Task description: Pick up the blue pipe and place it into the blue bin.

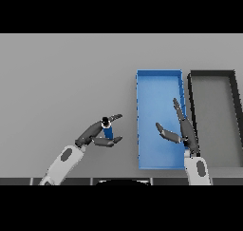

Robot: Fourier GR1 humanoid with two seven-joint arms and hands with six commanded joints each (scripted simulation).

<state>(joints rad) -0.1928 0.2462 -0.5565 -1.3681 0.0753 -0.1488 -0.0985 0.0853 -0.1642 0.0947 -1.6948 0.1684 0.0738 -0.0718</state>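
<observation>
Pipe pinched left of the bin
Left hand (98,136) curls fingers and thumb around the blue pipe (107,130), left of the blue bin (159,80); right hand (182,130) hangs over the bin, fingers straight, beside a black bin (212,73)

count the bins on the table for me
2: the blue bin right of centre, under the right hand, and a dark bin beside it at the far right. None looks hidden.
</observation>
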